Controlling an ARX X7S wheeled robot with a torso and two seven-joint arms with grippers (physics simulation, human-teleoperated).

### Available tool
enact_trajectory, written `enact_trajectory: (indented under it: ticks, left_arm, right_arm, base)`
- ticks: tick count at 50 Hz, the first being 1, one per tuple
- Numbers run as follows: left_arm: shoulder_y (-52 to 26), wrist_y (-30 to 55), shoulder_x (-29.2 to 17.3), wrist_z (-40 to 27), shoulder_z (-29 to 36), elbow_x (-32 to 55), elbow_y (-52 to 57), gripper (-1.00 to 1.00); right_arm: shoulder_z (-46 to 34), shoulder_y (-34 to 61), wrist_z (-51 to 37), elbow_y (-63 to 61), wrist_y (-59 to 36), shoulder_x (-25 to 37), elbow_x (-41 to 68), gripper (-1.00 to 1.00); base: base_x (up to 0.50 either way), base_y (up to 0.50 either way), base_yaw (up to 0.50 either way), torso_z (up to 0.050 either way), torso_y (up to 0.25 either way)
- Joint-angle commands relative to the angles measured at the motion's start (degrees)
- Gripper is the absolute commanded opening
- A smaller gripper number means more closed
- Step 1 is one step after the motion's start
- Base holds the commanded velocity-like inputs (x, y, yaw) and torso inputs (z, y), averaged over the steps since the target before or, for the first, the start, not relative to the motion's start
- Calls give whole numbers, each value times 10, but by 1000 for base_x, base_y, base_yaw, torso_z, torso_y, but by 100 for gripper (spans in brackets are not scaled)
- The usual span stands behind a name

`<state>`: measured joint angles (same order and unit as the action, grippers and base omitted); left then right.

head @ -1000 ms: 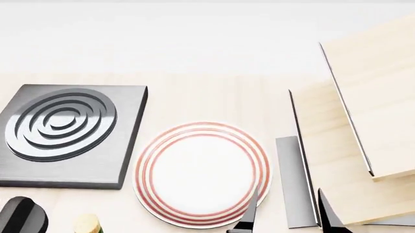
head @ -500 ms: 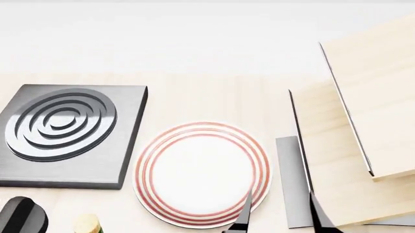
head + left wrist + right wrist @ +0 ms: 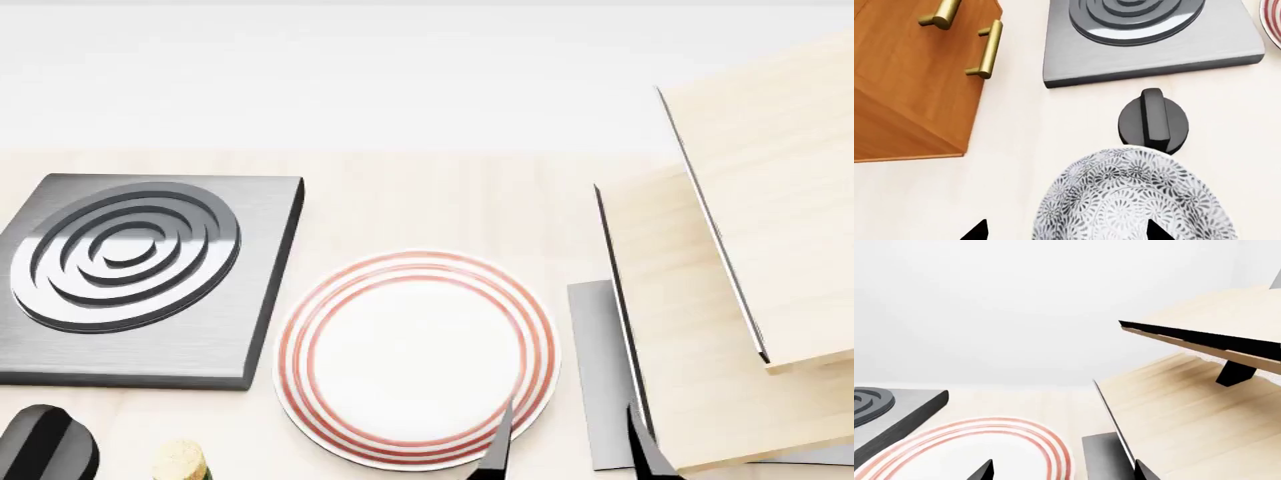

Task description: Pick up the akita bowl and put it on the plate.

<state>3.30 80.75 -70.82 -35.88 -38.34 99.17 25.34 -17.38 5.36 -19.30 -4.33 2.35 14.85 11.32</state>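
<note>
Head view: the plate (image 3: 415, 358), white with thin red rings, lies flat on the pale tabletop (image 3: 427, 205), just right of the dark grey stove burner (image 3: 140, 275) and left of a light wooden shelf unit (image 3: 747, 300). The right pincer (image 3: 567, 445) hangs over the plate's front right rim, its two dark tips spread apart and holding nothing. Left wrist view: the bowl (image 3: 1134, 200), white with a dense grey-black flower pattern, sits on the tabletop just in front of a black knob (image 3: 1153, 121), which lies before the burner (image 3: 1147, 40). The left pincer (image 3: 1064, 232) is open; one tip shows beside the bowl, the other over it. A brown cabinet (image 3: 914, 75) with brass handles stands beside the burner.
</note>
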Motion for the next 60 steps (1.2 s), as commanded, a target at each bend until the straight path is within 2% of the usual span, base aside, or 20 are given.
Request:
enact_trajectory:
  ticks: [1,14,24,37,50,60]
  left_arm:
    - [-6,-34,-52,-25,70,46,-37,100]
    - [8,-21,-64,-26,76,44,-73,100]
    - [11,-29,-62,-3,104,4,-73,100]
    - [12,-41,-65,-6,128,1,-70,100]
    - [-13,-80,-73,32,218,-48,-83,100]
    - [-29,-91,-64,33,263,-63,-85,100]
  right_arm:
    - [-4,2,1,18,9,-2,2,100]
    - [-5,4,0,27,12,-1,6,100]
    - [-6,5,-1,34,16,1,8,100]
    - [-9,5,-3,38,19,2,9,100]
    - [-12,8,-4,47,23,1,11,100]
    - [-15,9,-6,50,25,2,10,100]
  base:
    - [0,0,0,0,0]
    - [0,0,0,0,0]
    - [0,0,0,0,0]
    - [0,0,0,0,0]
    - [0,0,0,0,0]
    - [0,0,0,0,0]
